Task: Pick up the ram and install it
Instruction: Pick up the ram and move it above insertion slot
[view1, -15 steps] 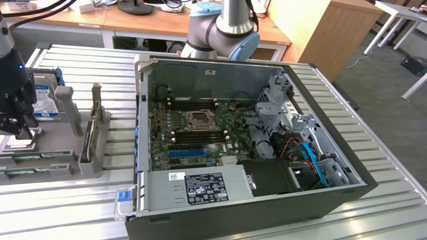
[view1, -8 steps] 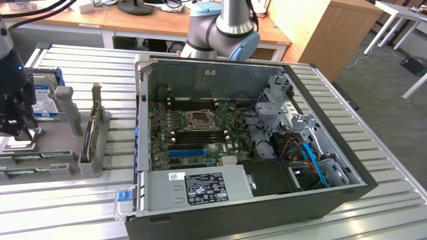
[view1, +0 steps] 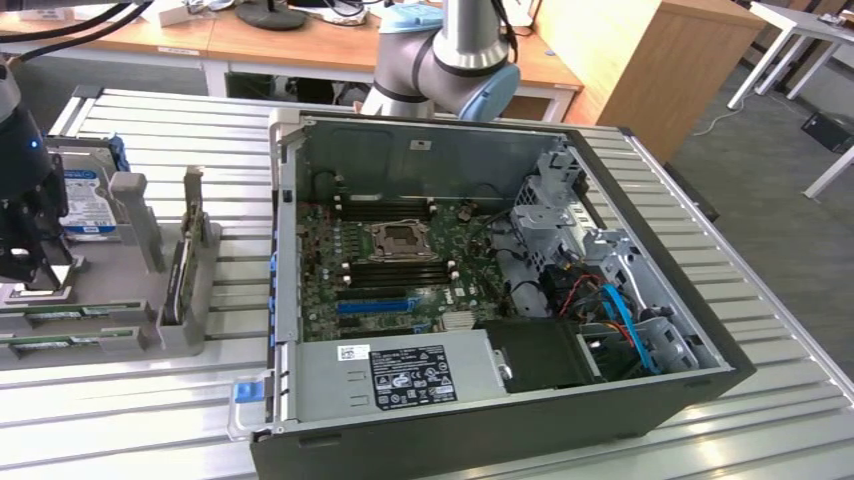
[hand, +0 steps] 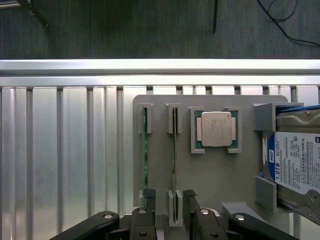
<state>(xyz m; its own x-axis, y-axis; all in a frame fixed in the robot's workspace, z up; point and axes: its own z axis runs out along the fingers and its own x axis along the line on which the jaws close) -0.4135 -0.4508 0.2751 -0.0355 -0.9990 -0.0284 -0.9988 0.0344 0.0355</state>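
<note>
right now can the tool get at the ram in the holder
Probably yes: the open tool hangs over one end of the holder, and the ram stands on edge in its slot with nothing over it.

Table (view1: 160, 410): silver metal, pattern of parallel ribs.
Holder (hand: 210, 172): plain matt grey.
Ram (hand: 145, 150): green along its edge.
Processor (hand: 216, 129): silver lid, green border.
Hard drive (hand: 295, 165): silver body; white label with black print and a blue band.
Gripper (hand: 168, 197): black, silver screw heads.
Computer case (view1: 534, 440): black outside, grey metal inside.
Motherboard (view1: 400, 270): green, with black slots and one bright-blue slot strip (view1: 374, 303).
Power supply (view1: 327, 385): silver, with a black label printed in white.
Cables (view1: 625, 322): light blue, with red ones beside them.
Arm (view1: 470, 35): silver tube, pale-blue caps.
Desk (view1: 307, 45): light wood tone.
Floor (hand: 150, 30): dark grey.
</note>
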